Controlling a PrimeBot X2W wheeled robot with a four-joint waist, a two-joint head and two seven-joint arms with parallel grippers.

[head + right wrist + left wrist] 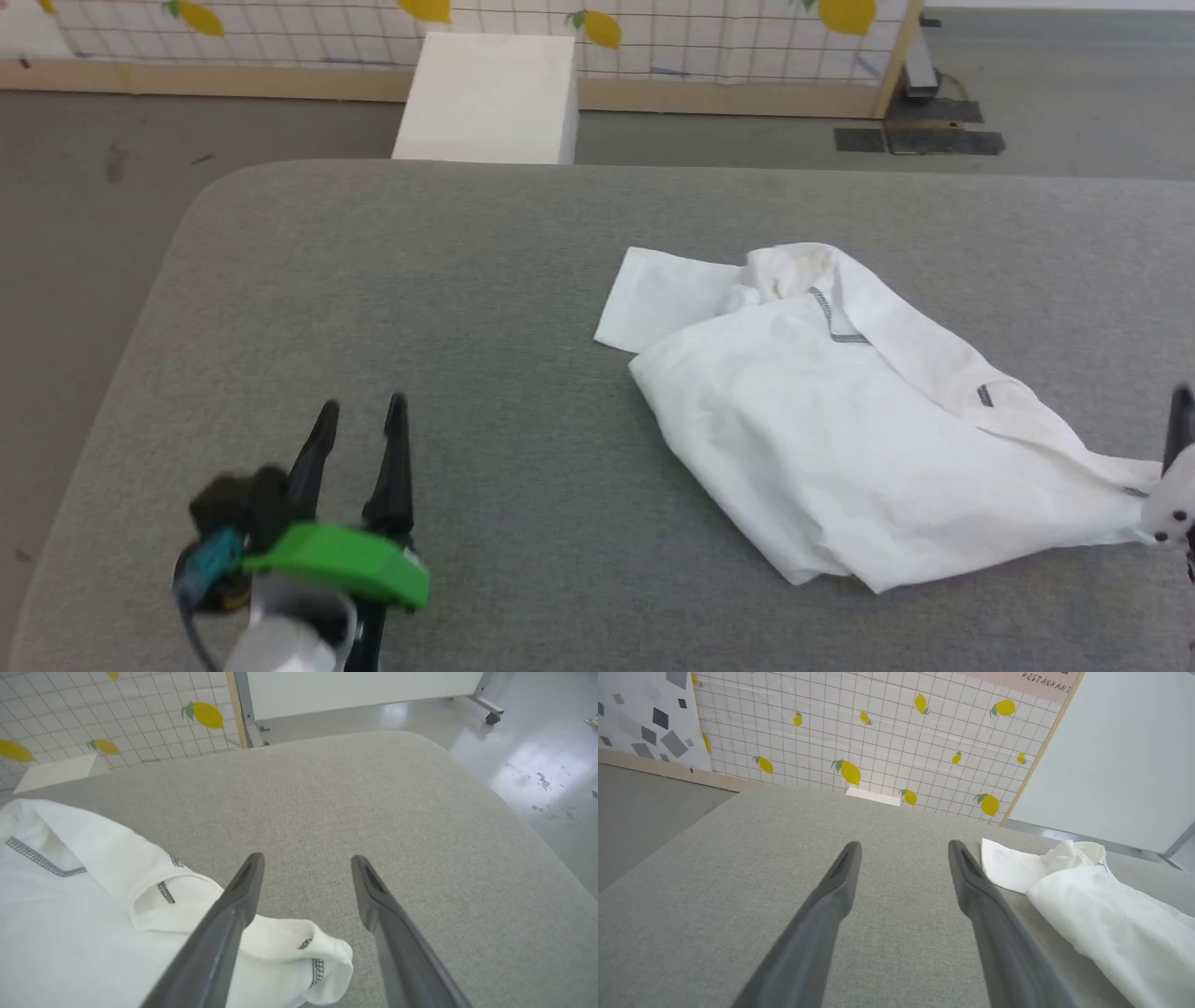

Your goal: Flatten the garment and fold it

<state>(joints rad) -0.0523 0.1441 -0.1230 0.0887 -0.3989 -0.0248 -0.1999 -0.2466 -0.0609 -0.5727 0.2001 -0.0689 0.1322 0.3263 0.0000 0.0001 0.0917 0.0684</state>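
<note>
A white soft cotton T-shirt [840, 420] with grey-black zigzag stitching [831, 317] lay crumpled on the right half of a grey fabric-covered desk [420, 280] with rounded corners. One flat sleeve reached toward the desk's middle, the collar was bunched at the far side, and a narrow end trailed off toward the robot's right. The right hand [307, 858] was poised at that narrow end, its two long dark fingers spread wide with nothing gripped between them. In the right wrist view one finger crossed above the stitched hem fold and the other stood over bare desk; whether either touched the cloth could not be told. The left hand [362, 407], mounted behind a bright green wrist piece [341, 560], sat over bare desk on the robot's left, well apart from the shirt, its fingers likewise wide apart and holding nothing. Past the desk's far edge a rigid white rectangular box [485, 98] stood on the grey floor [93, 187], before a white grid-patterned panel printed with yellow lemons [878, 732]
</note>
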